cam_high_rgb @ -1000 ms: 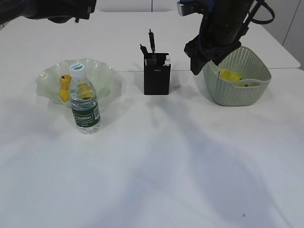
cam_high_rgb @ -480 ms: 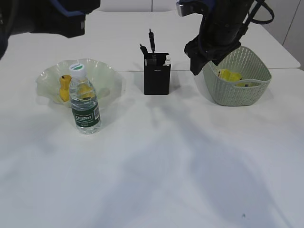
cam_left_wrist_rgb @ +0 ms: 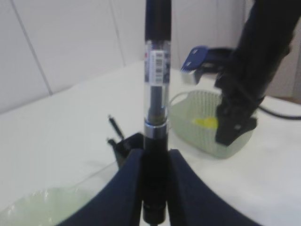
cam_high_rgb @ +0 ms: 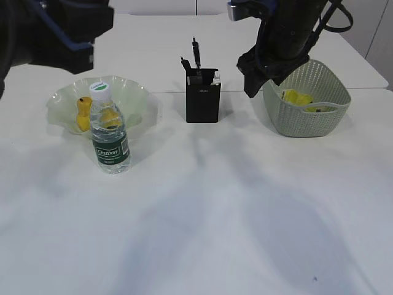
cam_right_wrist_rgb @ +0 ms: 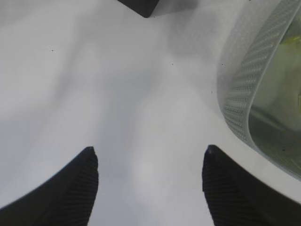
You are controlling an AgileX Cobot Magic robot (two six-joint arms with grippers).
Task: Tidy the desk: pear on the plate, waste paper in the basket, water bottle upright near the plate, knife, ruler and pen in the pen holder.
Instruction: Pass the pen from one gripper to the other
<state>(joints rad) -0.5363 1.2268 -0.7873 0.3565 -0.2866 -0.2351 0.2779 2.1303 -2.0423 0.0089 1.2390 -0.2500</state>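
Nearly done: left gripper [cam_left_wrist_rgb: 155, 176] clamped the pen [cam_left_wrist_rgb: 156, 89], pen holder [cam_left_wrist_rgb: 129, 149] beyond it; right gripper [cam_right_wrist_rgb: 148, 179] gaped empty.

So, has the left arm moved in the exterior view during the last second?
Yes. The left arm has come lower and slightly to the left, and now reaches down closer to the plate, which stayed in place.

Left gripper [cam_left_wrist_rgb: 155, 188] clamped on a pen [cam_left_wrist_rgb: 156, 94]; right gripper [cam_right_wrist_rgb: 148, 188] spread wide, empty

Pen [cam_left_wrist_rgb: 155, 94] top cut off; pear [cam_high_rgb: 83, 114] half-hidden behind bottle [cam_high_rgb: 109, 136].
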